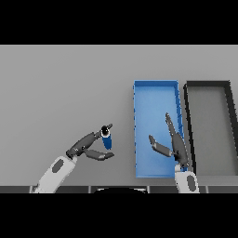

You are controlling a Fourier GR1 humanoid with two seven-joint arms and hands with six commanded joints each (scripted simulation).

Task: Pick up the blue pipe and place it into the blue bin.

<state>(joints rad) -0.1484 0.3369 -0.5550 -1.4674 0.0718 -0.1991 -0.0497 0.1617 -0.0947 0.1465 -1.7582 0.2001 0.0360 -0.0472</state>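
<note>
The blue pipe [108, 141] is short with a dark end, and it stands roughly upright left of the blue bin [155, 95]. My left hand [86, 148] comes in from the lower left. Its fingers lie against the pipe's top and far side, and its thumb curls just under the near side, not yet pinching it. My right hand [175, 145] hovers over the near right part of the blue bin, fingers straight and thumb spread, holding nothing. The visible floor of the bin holds nothing.
A black bin [188, 116] with a grey floor stands right beside the blue bin, their long walls almost touching. The grey table [65, 88] stretches far and left of the pipe.
</note>
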